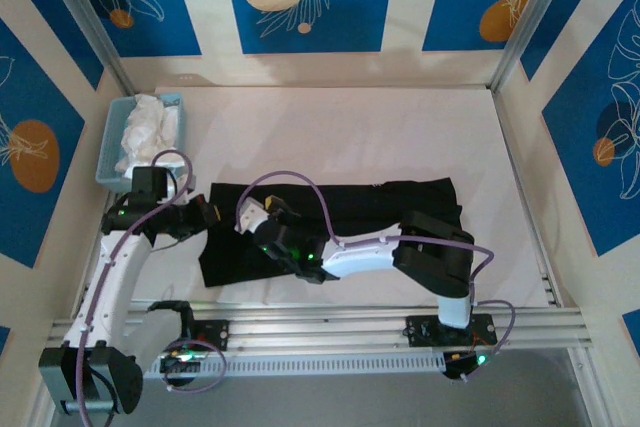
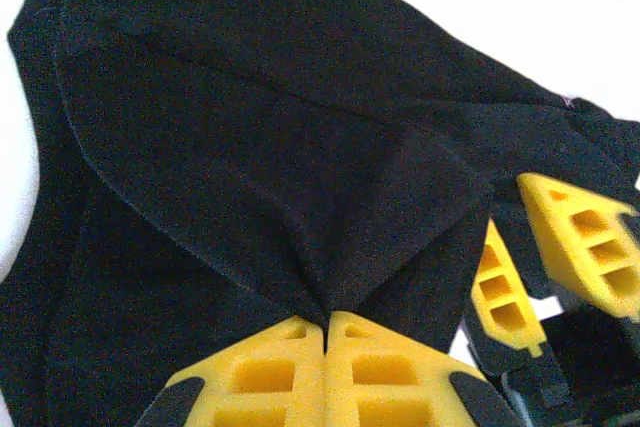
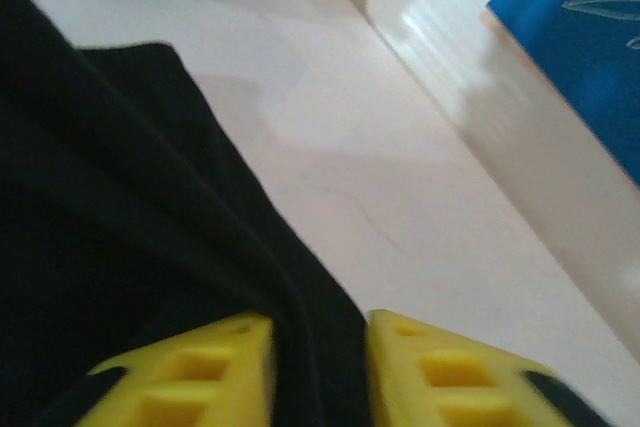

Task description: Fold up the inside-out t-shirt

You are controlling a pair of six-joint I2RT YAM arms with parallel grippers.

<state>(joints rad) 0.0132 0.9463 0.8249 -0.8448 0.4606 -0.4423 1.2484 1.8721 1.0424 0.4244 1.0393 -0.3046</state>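
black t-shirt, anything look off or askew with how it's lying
Nothing looks damaged. The black t-shirt lies unevenly and rumpled: creases fan out from where the left gripper has its jaws pinched shut on the cloth, and a thick fold sits between the jaws of the right gripper.

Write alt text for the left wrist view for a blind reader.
The left gripper, its yellow fingers shut together at bottom centre, pinches the black inside-out t-shirt, drawing creases toward the fingertips. The right gripper is at the shirt's right border, with white table beyond.
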